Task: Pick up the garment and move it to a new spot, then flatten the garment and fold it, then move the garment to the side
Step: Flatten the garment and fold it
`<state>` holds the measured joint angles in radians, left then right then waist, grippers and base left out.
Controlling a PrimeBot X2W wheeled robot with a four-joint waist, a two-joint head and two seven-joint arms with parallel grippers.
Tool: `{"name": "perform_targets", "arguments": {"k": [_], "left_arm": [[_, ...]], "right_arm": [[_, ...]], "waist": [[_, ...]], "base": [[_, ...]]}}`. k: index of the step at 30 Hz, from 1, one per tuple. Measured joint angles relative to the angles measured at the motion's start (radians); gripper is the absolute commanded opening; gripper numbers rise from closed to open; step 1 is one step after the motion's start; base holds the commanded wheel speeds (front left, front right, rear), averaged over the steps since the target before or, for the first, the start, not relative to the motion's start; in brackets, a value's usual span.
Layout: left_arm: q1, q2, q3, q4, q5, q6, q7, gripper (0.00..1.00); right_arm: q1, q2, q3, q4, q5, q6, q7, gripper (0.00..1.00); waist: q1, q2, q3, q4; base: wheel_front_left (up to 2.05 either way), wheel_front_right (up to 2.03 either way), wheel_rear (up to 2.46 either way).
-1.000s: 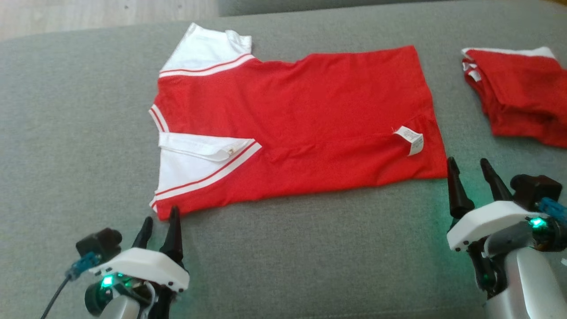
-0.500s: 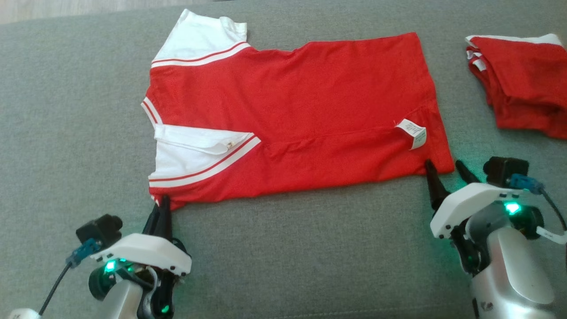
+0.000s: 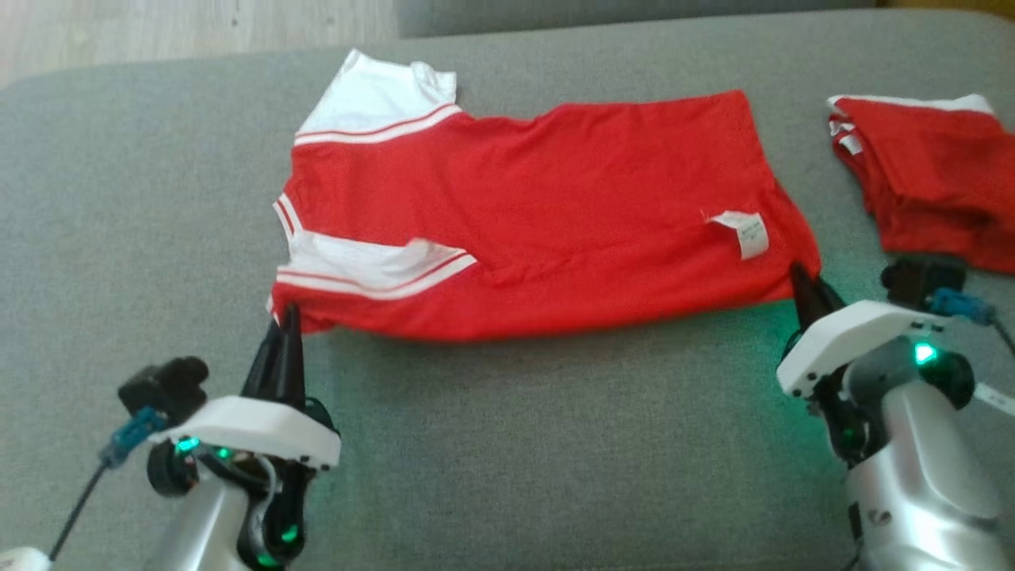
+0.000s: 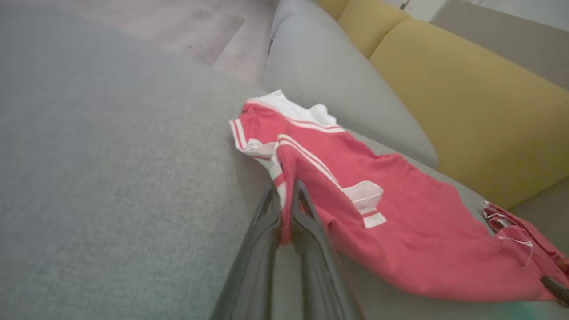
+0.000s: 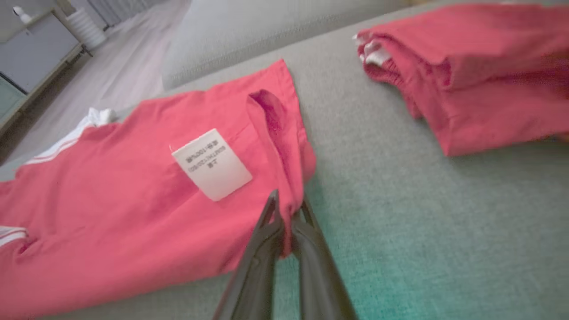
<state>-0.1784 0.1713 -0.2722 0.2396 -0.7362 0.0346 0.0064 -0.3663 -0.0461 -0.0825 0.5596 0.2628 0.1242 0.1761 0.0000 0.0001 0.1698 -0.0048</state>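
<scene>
Two garment [image 3: 539, 206] corners pinched: left fingers [image 3: 281, 353], right fingers [image 3: 804, 289] (near edge).

Red, white-striped garment [image 3: 555, 214], grey couch [image 3: 507, 444]

Grey fabric couch seat [image 3: 507, 444]; pale wood floor [image 3: 158, 32] beyond it (upper left, head view). Mustard back cushion [image 4: 466, 98]; grey cabinet [image 5: 31, 53] across room.

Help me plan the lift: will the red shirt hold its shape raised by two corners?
Probably floppy: the shirt droops from the pinched corner. Likely light: thin fingers raise its edge. May bunch; creases show beside the label.
</scene>
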Motion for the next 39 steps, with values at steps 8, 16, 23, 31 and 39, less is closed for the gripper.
{"name": "perform_targets", "arguments": {"k": [8, 16, 23, 31, 39], "left_arm": [[0.055, 0.058, -0.013, -0.191, 0.015, 0.028, 0.047, 0.0], [0.311, 0.081, -0.031, -0.291, 0.005, 0.073, 0.095, 0.0], [0.354, 0.075, -0.048, -0.246, -0.002, 0.081, 0.08, 0.0], [0.349, 0.083, -0.048, -0.221, 0.01, 0.08, 0.052, 1.0], [0.123, 0.214, -0.013, -0.29, 0.089, 0.054, 0.107, 1.0]], "right_arm": [[0.037, 0.0, -0.034, -0.118, 0.046, 0.0, 0.082, 0.0], [0.306, 0.002, -0.062, -0.262, 0.079, 0.0, 0.128, 0.0], [0.407, 0.004, -0.045, -0.317, 0.107, 0.0, 0.112, 0.26], [0.424, 0.005, -0.047, -0.354, 0.092, 0.0, 0.074, 1.0], [0.394, 0.005, -0.062, -0.443, 0.027, 0.0, 0.066, 1.0]], "waist": [[-0.0001, 0.0, -0.064, 0.006], [-0.0002, 0.0, -0.09, 0.019], [-0.0001, 0.0, -0.087, 0.008], [-0.0001, 0.0, -0.074, -0.01], [0.0, 0.0, -0.038, -0.025]], "base": [[0.0, 0.0, 0.0], [0.0, 0.0, 0.0], [0.0, 0.0, 0.0], [0.0, 0.0, 0.0], [0.0, 0.0, 0.0]]}}
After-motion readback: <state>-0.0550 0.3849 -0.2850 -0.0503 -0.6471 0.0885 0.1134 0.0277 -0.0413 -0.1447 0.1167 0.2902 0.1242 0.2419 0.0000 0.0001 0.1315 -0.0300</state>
